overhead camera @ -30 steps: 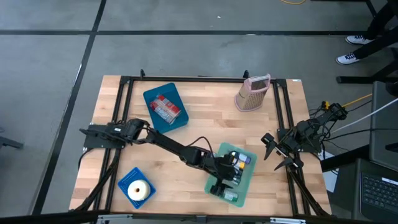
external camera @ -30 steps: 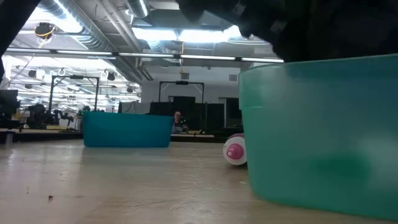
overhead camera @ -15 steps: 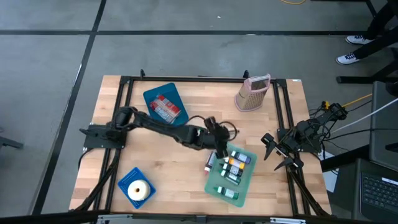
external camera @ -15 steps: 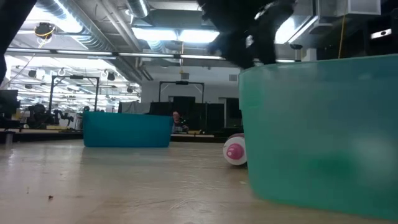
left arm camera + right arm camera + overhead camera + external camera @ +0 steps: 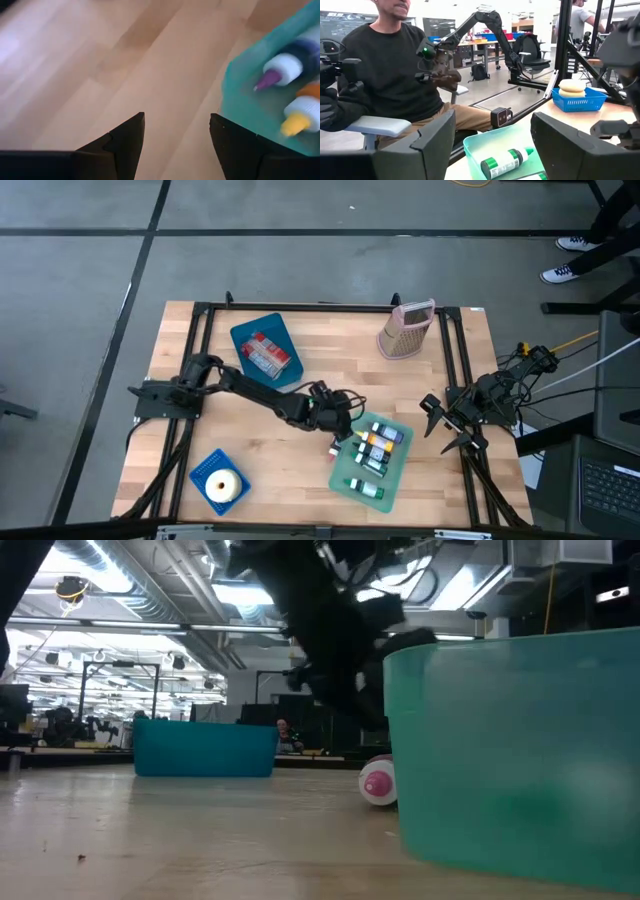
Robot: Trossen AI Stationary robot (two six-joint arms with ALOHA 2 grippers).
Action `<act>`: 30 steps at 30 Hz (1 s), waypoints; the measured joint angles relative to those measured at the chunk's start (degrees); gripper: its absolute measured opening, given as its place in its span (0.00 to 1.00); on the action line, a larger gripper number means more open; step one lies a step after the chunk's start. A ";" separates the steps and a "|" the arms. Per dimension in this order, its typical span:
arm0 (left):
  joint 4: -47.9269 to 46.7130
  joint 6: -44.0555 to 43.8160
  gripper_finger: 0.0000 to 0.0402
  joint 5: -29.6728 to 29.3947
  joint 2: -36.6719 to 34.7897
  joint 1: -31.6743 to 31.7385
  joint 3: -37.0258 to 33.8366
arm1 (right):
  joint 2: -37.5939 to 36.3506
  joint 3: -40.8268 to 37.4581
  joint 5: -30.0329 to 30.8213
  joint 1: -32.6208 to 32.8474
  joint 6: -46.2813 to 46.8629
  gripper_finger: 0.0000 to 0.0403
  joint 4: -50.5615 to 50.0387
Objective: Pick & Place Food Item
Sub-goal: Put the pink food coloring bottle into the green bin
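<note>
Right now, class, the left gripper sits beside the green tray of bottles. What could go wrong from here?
1. The left gripper hangs open and empty by the green tray; a low sweep could knock the tray's edge and shift it.
2. The bottles lie packed together, so the fingers may catch two or roll one aside.
3. The right gripper waits close to the tray's far side, so a wide swing could meet it.
</note>
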 joint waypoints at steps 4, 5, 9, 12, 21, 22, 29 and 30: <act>0.81 -6.28 0.54 -1.47 -0.80 -1.21 -3.38 | -0.02 0.00 0.01 0.00 -0.08 0.63 0.00; 1.45 -7.80 0.54 -1.70 -1.03 -1.51 -3.99 | -0.02 0.00 0.03 -0.01 -0.09 0.63 0.00; 1.16 -13.14 0.55 -1.34 -2.58 -3.42 -5.32 | -0.02 0.00 1.72 -0.07 -0.27 0.63 0.07; 0.34 -17.11 0.55 -0.04 -3.06 -5.05 -5.32 | -0.02 0.00 3.41 -0.07 -0.50 0.63 0.29; -0.02 -32.02 0.55 2.85 -2.34 -10.08 -5.38 | -0.02 0.00 2.95 -0.07 -0.11 0.63 0.44; 0.12 -33.40 0.55 2.61 -2.38 -10.60 -5.34 | 0.00 0.00 2.79 -0.03 0.73 0.63 0.42; -0.08 -40.63 0.55 1.99 -2.38 -12.38 -5.34 | -0.02 0.00 -3.08 -0.02 3.82 0.63 0.22; -0.03 -41.17 0.55 1.71 -2.38 -12.40 -5.34 | 0.00 0.00 -3.63 -0.02 4.38 0.63 0.22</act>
